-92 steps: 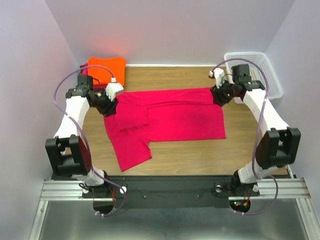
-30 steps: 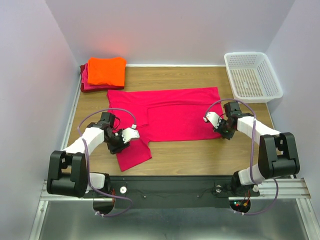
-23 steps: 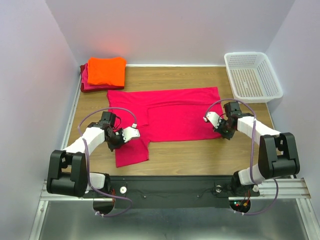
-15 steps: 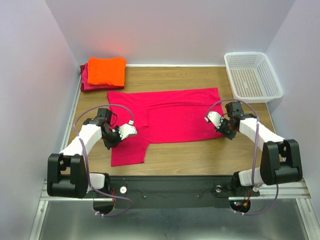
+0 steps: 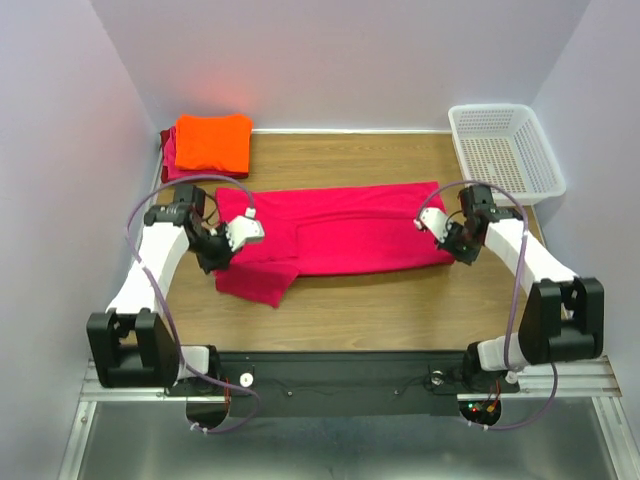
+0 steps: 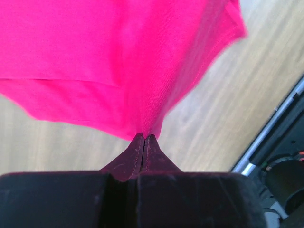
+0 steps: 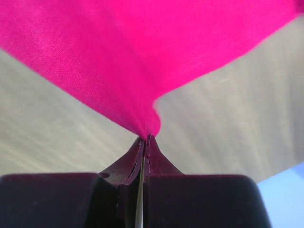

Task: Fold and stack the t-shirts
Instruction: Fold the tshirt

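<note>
Magenta-pink t-shirt (image 5: 345, 232) lies across the middle of the table (image 5: 400, 310), its near edge lifted at both ends. The left gripper (image 6: 144, 139) and right gripper (image 7: 145, 139) are each clamped on a thin pinch of its cloth. Judged risk: with so little held, unequal pull could slip one corner free and skew the fold.

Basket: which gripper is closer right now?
Right. The right gripper, shut on the pink shirt's right end, sits just short of the basket's near-left corner. The left gripper holds the shirt's opposite end, far off.
</note>
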